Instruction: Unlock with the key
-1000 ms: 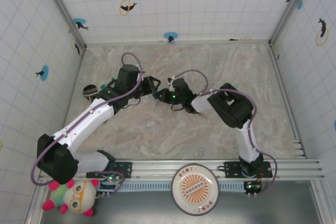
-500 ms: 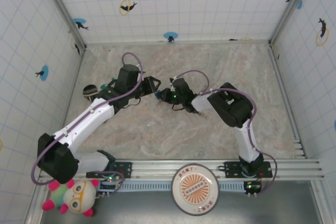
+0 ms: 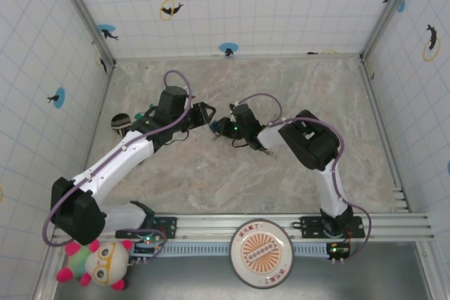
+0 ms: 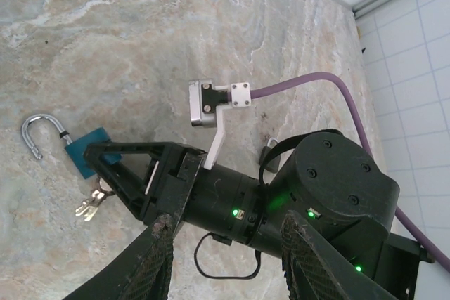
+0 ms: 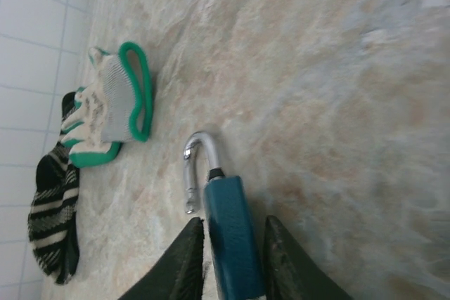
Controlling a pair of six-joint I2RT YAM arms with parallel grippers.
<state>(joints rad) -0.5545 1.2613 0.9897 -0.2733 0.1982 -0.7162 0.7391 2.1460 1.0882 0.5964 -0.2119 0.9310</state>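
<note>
Blue padlock [image 5: 230, 244], shackle open, sits between your right gripper [image 5: 232, 221] fingers; whether they pinch it, you cannot tell. Your left gripper [image 4: 228, 220] fingers stand spread.

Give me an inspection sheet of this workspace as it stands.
surface: marbled tabletop, no spills seen
job's things: blue padlock, shackle swung open; small silvery pieces hang at its lower end, too small to identify
clutter: green-edged white fabric piece and striped sock, side by side
grippers: right gripper jaws flank the padlock body, grip unclear; left gripper jaws apart, empty
cables: purple cable arcs to the right wrist camera
surroundings: tiled walls with dolphin stickers; plush toy by the front rail
</note>
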